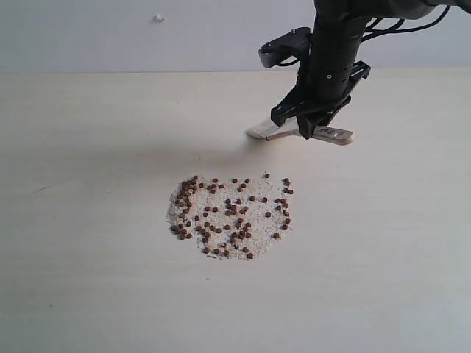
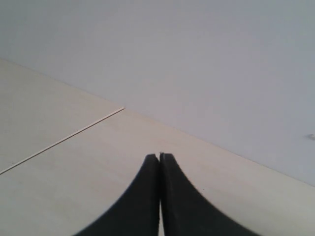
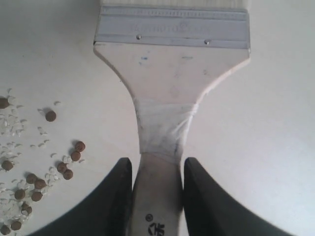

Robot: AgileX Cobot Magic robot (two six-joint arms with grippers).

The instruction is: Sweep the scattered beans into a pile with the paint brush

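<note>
Reddish-brown beans (image 1: 229, 215) lie scattered with fine whitish grains in a loose round patch on the pale table (image 1: 88, 220); some of these beans (image 3: 29, 182) show in the right wrist view. My right gripper (image 1: 307, 131) is shut on the paint brush (image 1: 294, 132) by its pale handle (image 3: 157, 191), just behind the bean patch. The brush lies low and nearly flat, its silver ferrule (image 3: 172, 27) leading and its bristles mostly out of frame. My left gripper (image 2: 159, 156) is shut on nothing above bare table, and it does not appear in the exterior view.
A pale wall (image 1: 147, 37) rises behind the table's far edge, with a small white fitting (image 1: 159, 18) on it. A thin seam line (image 2: 64, 140) runs across the table near the left gripper.
</note>
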